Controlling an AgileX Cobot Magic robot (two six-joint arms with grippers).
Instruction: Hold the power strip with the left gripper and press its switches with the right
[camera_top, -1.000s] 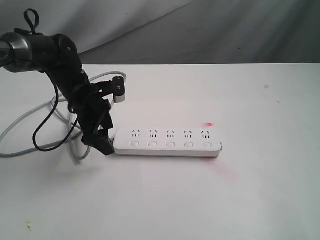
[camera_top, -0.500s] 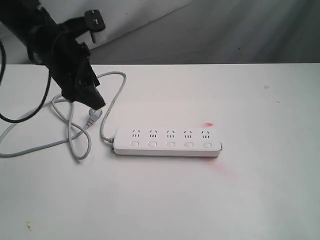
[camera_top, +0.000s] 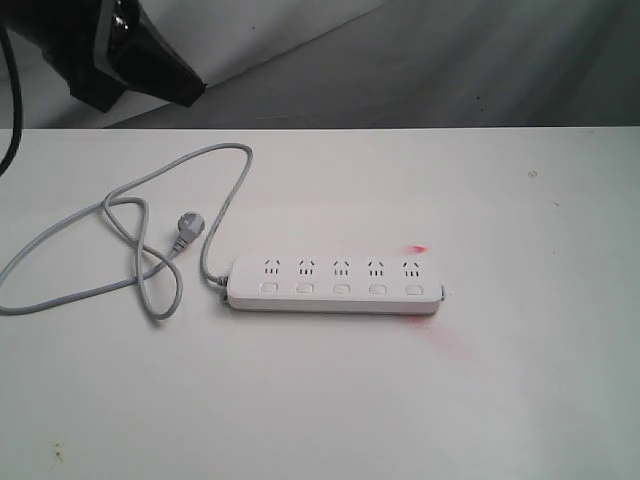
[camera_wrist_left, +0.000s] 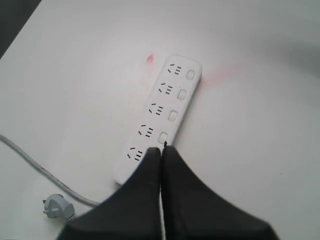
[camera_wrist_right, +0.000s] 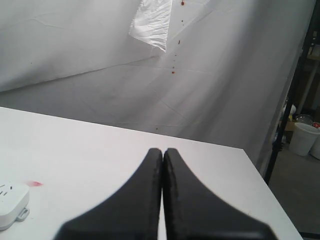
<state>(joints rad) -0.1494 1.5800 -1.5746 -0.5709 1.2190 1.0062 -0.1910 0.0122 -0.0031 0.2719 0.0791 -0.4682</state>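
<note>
Left gripper (camera_wrist_left: 161, 149) has lifted off power strip (camera_top: 335, 283), fingers (camera_wrist_left: 144, 172) apparently together.

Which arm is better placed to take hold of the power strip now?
Probably left: the left gripper, shut, points at the power strip near its cord end. The right gripper, also shut, views only its far corner.

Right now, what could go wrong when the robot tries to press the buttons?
The left claw hangs shut above the table, not on the strip, so a push might slide it.
The cord loops beside the strip where that claw would land; it could snag.
The switches are small; the shut right claw might hit a socket.
</note>
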